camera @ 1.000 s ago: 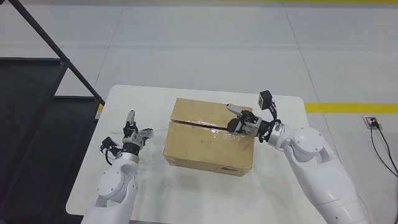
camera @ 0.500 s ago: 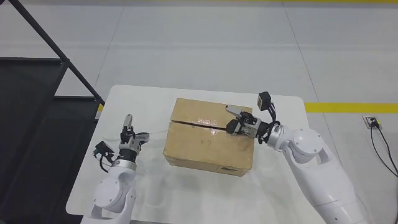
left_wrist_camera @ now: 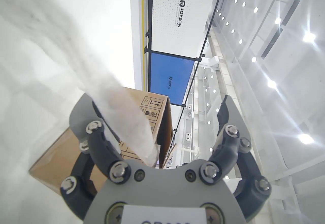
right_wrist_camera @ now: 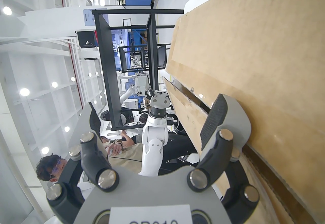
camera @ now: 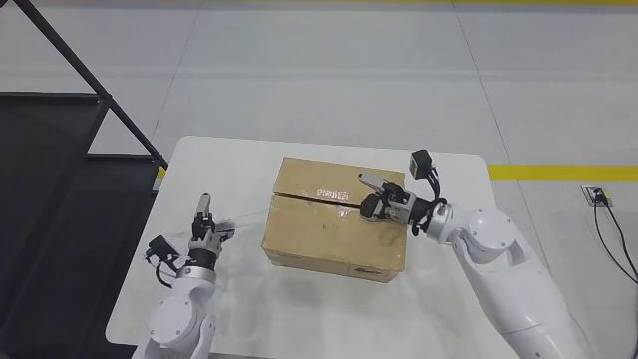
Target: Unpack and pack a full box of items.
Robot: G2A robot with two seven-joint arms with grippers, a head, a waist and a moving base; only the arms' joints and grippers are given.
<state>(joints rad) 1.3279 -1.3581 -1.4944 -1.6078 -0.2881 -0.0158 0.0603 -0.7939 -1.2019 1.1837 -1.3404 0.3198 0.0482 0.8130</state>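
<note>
The brown cardboard box [camera: 334, 231] lies under our released right hand [camera: 369, 193], apart from our released left hand [camera: 212, 217], on the white table [camera: 299, 311]; pale floor [camera: 349, 80] beyond.

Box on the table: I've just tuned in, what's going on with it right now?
The cardboard box sits on the white table, its top flaps down with a dark seam between them, not yet opened. The right tool is open over that seam, one finger at the gap, gripping nothing. The left tool is open, low beside the box.
</note>
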